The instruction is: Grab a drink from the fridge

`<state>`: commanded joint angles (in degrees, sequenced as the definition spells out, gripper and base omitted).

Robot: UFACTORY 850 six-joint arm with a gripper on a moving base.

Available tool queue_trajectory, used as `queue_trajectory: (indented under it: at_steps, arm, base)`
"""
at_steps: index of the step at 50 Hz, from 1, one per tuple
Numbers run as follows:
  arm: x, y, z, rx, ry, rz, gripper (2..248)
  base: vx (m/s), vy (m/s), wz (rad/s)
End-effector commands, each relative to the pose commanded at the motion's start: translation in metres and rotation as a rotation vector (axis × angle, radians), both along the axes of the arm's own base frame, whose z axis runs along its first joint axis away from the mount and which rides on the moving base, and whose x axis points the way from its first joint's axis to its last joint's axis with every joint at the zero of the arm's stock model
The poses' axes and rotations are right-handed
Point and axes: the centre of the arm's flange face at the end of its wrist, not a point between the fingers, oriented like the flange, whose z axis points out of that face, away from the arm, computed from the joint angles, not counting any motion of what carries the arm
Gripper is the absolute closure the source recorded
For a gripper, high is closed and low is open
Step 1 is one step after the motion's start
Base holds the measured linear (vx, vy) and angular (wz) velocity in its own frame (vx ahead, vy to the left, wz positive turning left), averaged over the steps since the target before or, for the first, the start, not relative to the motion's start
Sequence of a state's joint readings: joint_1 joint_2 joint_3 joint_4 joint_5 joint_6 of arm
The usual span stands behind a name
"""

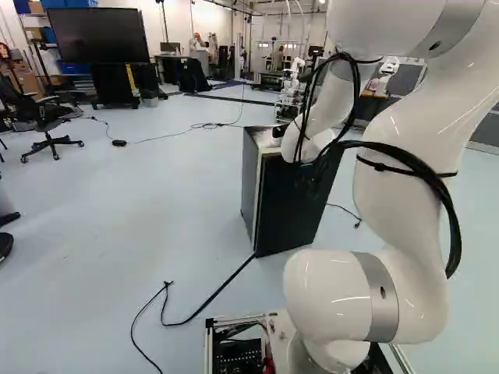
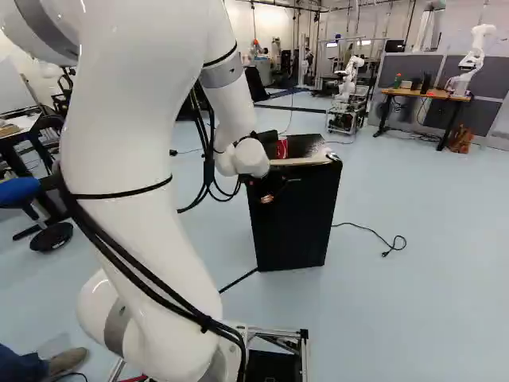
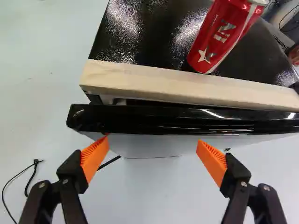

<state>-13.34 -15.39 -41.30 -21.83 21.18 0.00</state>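
While the tool (image 2: 270, 191) is up by the top front of the black fridge (image 2: 294, 231), it's fully released, with its two fingers spread wide and the orange pads (image 3: 95, 156) facing each other across a big gap. The drink here is a red can (image 3: 224, 35), and it's sitting on top of the fridge, upright as far as I can see in the right base view. From the wrist view it's ahead of the tool, on the far side of the door's glossy black top edge (image 3: 163, 122), and just behind a pale wooden strip (image 3: 163, 84) that runs along the front of the fridge top. Can't tell if the can actually touches that strip.

The door edge runs crosswise just ahead of the fingertips. One pad looks super close to it, but I can't say whether they touch. There's a narrow dark gap between strip and edge too; can't tell if that means the door is ajar.

As for the white arm (image 2: 143, 159), it rises from its base joint and bends over toward the fridge, black cables (image 2: 151, 286) strapped along it. The fridge stands on the pale floor (image 1: 171, 202), and a black cord (image 1: 210, 300) snakes away from its foot.
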Motion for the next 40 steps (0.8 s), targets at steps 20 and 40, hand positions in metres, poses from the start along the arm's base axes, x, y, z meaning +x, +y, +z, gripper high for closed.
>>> queue_trajectory:
  at_steps: [20,40]
  arm:
    - [0.01,0.002,0.0,-0.001,-0.004,0.009,3]
    - [0.014,0.003,-0.001,-0.001,-0.006,0.012,3]
  base:
    - [0.0,0.0,0.0]
    - [0.0,0.0,0.0]
